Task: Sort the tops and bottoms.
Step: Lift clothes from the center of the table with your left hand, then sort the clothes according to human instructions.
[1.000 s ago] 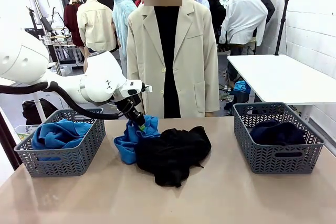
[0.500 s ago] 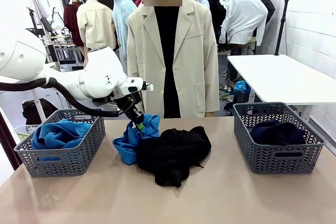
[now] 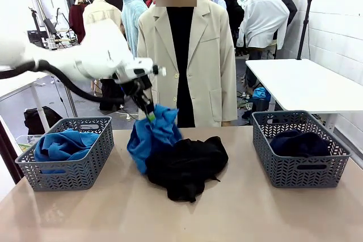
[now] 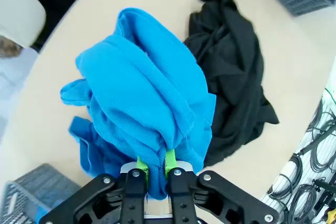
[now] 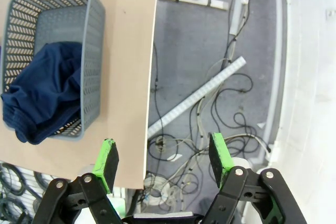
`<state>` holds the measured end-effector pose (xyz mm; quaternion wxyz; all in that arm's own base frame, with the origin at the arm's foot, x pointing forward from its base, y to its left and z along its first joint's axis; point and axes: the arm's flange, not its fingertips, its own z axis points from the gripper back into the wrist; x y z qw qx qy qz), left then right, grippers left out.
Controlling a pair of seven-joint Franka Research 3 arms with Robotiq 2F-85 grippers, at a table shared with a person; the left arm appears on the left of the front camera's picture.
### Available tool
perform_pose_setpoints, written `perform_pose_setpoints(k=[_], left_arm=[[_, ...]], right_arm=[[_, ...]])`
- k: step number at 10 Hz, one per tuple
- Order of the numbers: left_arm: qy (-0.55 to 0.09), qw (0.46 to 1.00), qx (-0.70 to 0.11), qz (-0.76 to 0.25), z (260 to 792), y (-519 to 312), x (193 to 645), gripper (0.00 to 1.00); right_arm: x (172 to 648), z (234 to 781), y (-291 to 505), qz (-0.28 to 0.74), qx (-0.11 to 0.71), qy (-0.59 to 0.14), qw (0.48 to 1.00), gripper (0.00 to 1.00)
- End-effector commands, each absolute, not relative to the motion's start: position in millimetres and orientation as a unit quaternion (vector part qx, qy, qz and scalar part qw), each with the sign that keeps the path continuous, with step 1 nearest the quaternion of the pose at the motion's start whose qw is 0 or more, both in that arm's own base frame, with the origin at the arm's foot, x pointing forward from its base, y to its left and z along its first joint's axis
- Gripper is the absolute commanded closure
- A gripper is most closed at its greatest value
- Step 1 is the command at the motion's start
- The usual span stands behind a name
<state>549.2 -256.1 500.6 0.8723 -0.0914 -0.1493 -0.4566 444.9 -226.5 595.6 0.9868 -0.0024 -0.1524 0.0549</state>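
Above the middle of the worktop [image 3: 113, 213], the left gripper [image 3: 148, 113] is clenched on a small fold at the top of the blue shirt [image 3: 152, 137], which hangs from it in a bunch. The shirt's lower folds lie against the black garment [image 3: 184, 165] heaped just beside it.

The pinch is the main risk. In the left wrist view the green pads [image 4: 139, 165] bite only a narrow ridge of cloth, so the shirt's own weight or a quick swing could pull it free short of a basket. The hem could also drag the black garment along, or snag it toward the worktop's edge, if the two are tangled where they touch.

On the way to the left basket [image 3: 85, 171], which already holds blue cloth [image 3: 59, 143], a low carry may catch the trailing cloth on the rim.

The right gripper [image 5: 164, 156] is released and empty, out past the worktop's edge near the right basket [image 5: 92, 66] with its navy garment [image 5: 42, 98].
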Motion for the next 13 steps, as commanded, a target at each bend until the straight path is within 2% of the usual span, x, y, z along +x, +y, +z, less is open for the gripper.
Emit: perform_pose_setpoints(k=[1,4,7,8,10,13], left_arm=[[-0.170,0.847,-0.073,-0.498,571,-248,541,1.00],[-0.232,0.809,-0.060,-0.537,699,-275,526,1.00],[-0.245,0.791,-0.039,-0.559,770,-325,509,1.00],[-0.259,0.781,-0.047,-0.567,785,-336,501,1.00],[-0.250,0.776,-0.061,-0.576,781,-333,481,1.00],[-0.261,0.775,-0.058,-0.573,774,-334,484,1.00]], right_arm=[[443,596,-226,0.058,-0.009,-0.146,0.987,0.14],[443,596,-226,0.058,-0.009,-0.146,0.987,0.14],[443,596,-226,0.058,-0.009,-0.146,0.987,0.14],[443,596,-226,0.058,-0.009,-0.146,0.987,0.14],[443,596,-226,0.058,-0.009,-0.146,0.987,0.14],[443,596,-226,0.058,-0.009,-0.146,0.987,0.14]])
